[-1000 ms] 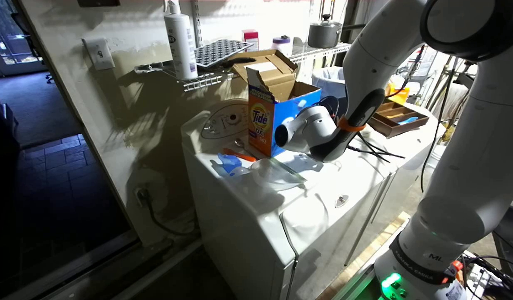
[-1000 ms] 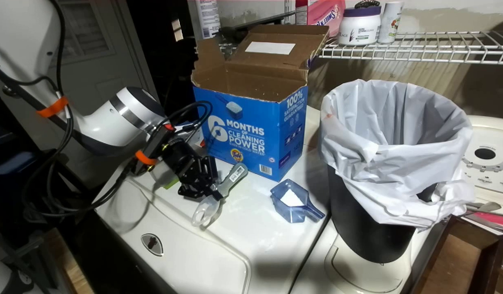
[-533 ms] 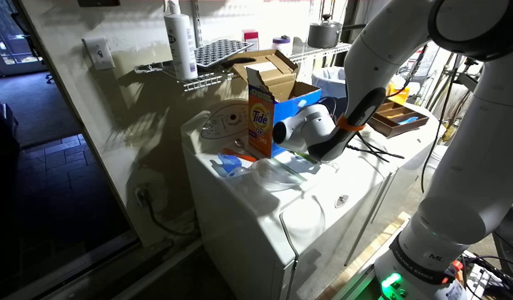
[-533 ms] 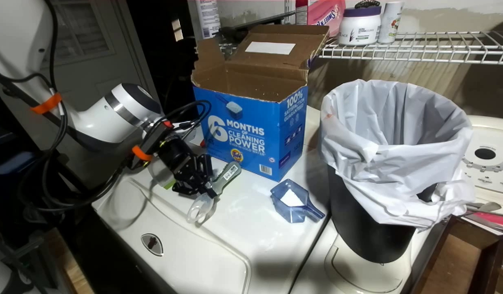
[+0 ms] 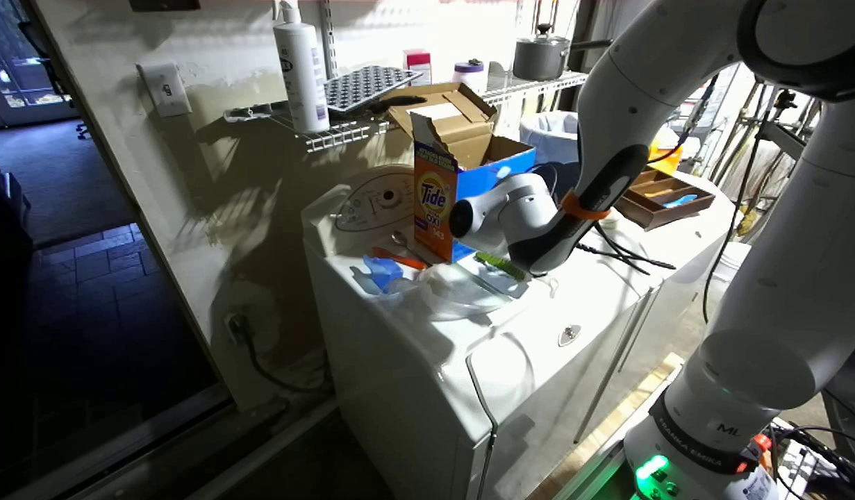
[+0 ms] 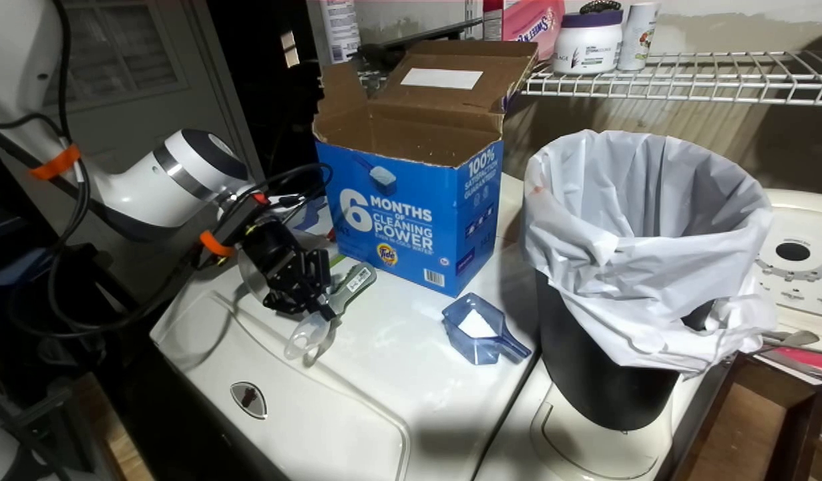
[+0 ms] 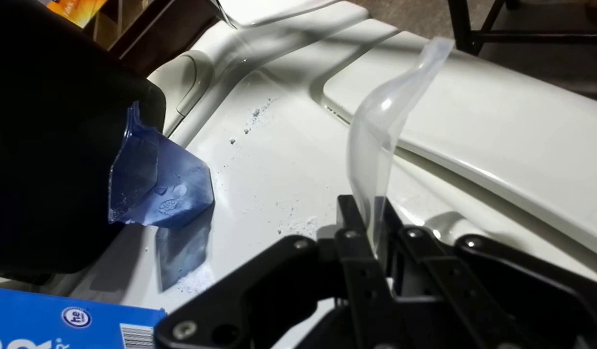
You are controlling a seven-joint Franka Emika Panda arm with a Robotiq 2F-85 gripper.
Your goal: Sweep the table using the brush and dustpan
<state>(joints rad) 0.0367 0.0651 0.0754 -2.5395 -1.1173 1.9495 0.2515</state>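
My gripper (image 6: 326, 308) is shut on the brush, which has a clear handle and a grey head (image 6: 354, 284) with a white label. In the wrist view the clear handle (image 7: 376, 135) rises between the fingertips (image 7: 367, 208). The brush is beside the box over the white table (image 6: 411, 367); whether it touches the top I cannot tell. The dustpan is a clear blue scoop (image 6: 477, 324) with white inside, also in the wrist view (image 7: 177, 189). Loose white powder (image 7: 298, 225) lies on the table, with crumbs (image 7: 256, 112) farther off. The arm hides the gripper in an exterior view.
An open blue-and-orange cardboard box (image 6: 411, 214) stands behind the brush. A black bin (image 6: 604, 381) with a white liner stands past the scoop. A clear bag (image 5: 462, 295), an orange-handled tool (image 5: 399, 258) and a blue piece (image 5: 380, 271) lie at one end.
My gripper has moved away from the blue scoop, carrying the brush with it. A green strip has come into sight under the arm. The scoop, box and bin have not moved.
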